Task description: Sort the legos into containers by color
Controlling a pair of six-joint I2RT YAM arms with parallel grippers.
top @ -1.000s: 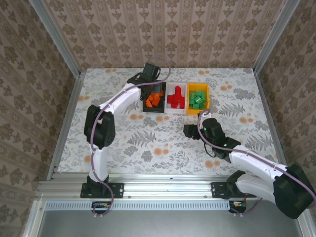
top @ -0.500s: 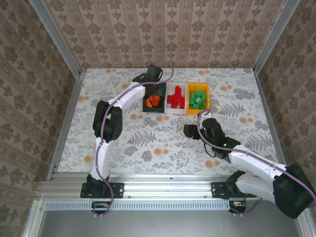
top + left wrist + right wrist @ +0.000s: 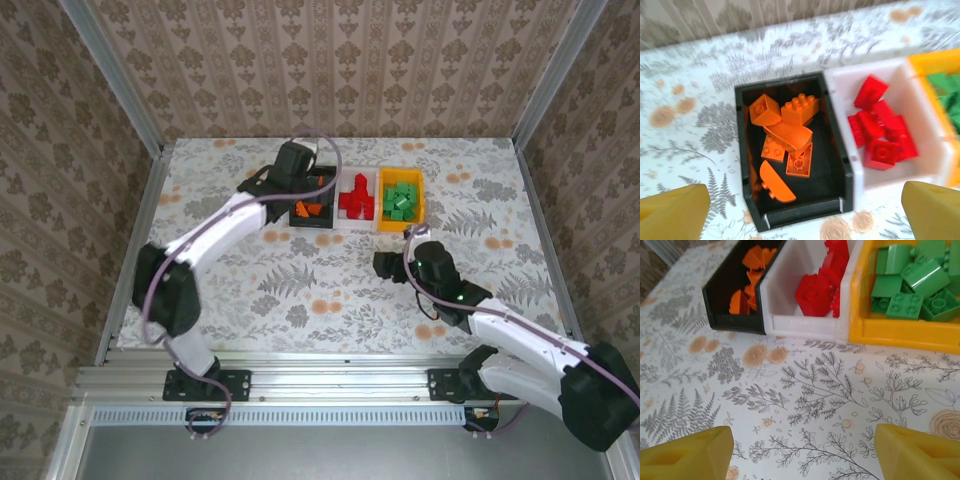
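Lying in three bins, the legos are grouped by colour: the orange bricks [image 3: 787, 132] in the black bin [image 3: 742, 165], the red bricks [image 3: 880, 135] in the white bin [image 3: 900, 176], and the green bricks [image 3: 912, 282] in the yellow bin [image 3: 900, 332]. The orange pieces lie jumbled on the black floor, some stud-side up, one curved piece nearest the front wall. The red ones are heaped together toward the middle of their bin.

The bins stand side by side in a row, walls touching, with black on the left, white in the middle and yellow on the right. They sit toward the far side of the flower-patterned bench [image 3: 300, 290].

Above the black bin hangs the left claw [image 3: 804, 207]. Its yellow fingers [image 3: 672, 212] are spread wide and nothing is between them. From the top camera the left arm reaches across the bench to that end of the row.

The right claw [image 3: 802, 450] is over bare bench on the near side of the bins, looking toward the white and yellow ones. Its fingers [image 3: 917, 452] are parted too, and they hold nothing.
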